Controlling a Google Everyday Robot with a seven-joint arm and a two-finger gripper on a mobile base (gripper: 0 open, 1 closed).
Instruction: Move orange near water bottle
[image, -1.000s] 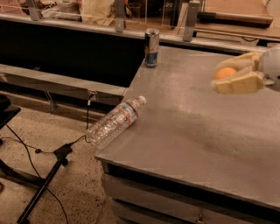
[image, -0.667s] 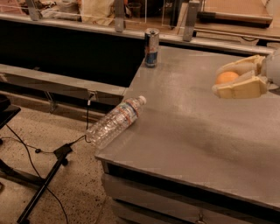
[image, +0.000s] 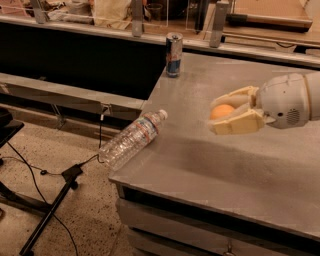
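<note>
The orange is a small round fruit held between the two cream fingers of my gripper, which is shut on it and carries it above the right half of the grey table. The water bottle is clear and ribbed with a white cap and a red-blue-white label. It lies on its side at the table's left edge, its base hanging out over the floor. The orange is to the right of the bottle's cap, with a stretch of bare table between them.
A blue-silver drink can stands upright at the table's far left corner. A dark counter with clutter runs along the back. On the floor at left are cables and a black stand leg.
My gripper with the orange has moved left, toward the bottle, and a little lower in the view. The bottle and the can have not moved.
</note>
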